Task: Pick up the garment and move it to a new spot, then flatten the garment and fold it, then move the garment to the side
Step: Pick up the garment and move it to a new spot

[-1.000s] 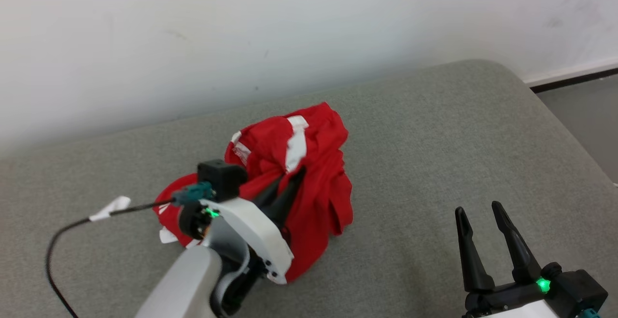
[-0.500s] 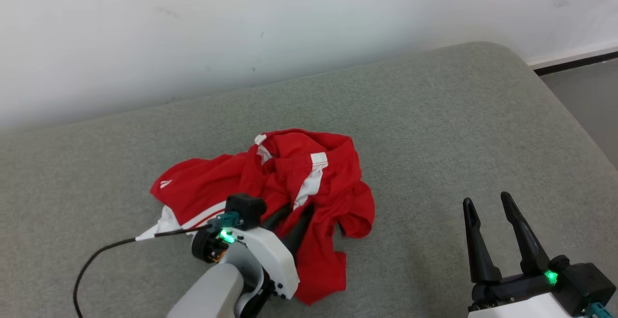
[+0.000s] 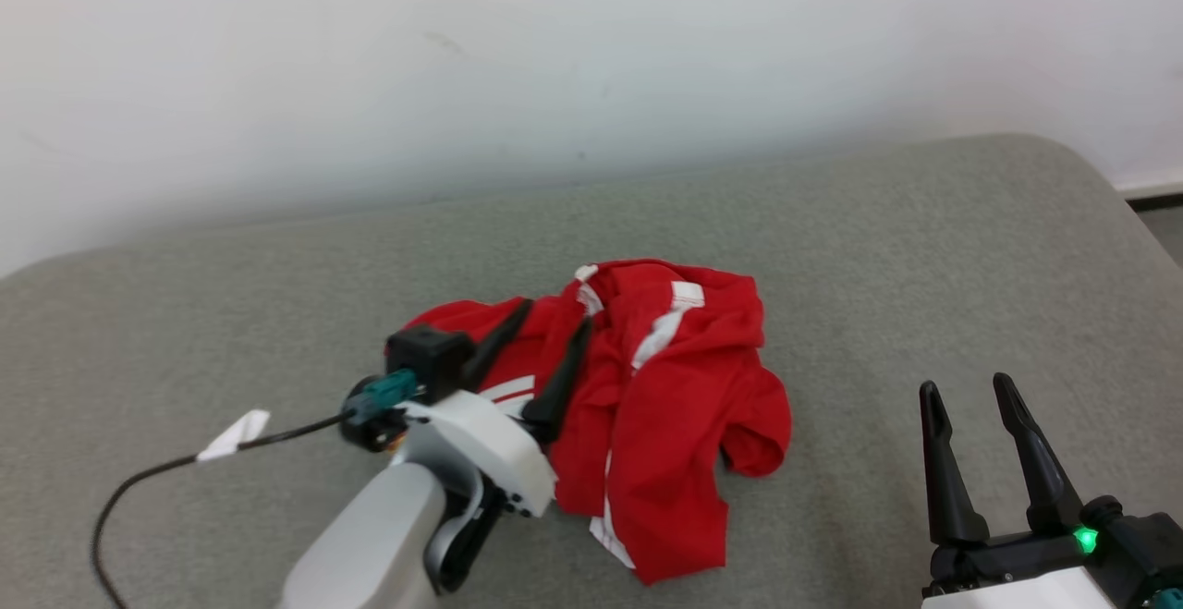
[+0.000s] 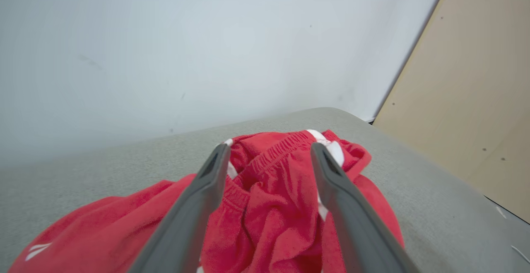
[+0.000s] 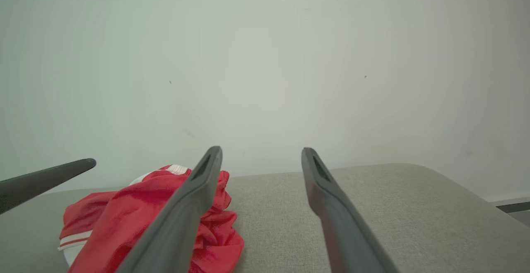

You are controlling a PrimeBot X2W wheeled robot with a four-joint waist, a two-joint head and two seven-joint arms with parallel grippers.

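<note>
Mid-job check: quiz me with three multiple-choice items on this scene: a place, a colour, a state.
1. Where is the red garment? A on the floor; B bunched on the grey cushion; C hanging in the air.
2. Its stripes are: A white; B blue; C yellow.
3. The left gripper is: A shut on cloth; B shut, empty; C open over the garment.
Answers: 1 B, it lies crumpled on the cushion; 2 A, white bands show on the red; 3 C, its fingers stand apart above the cloth.
</note>
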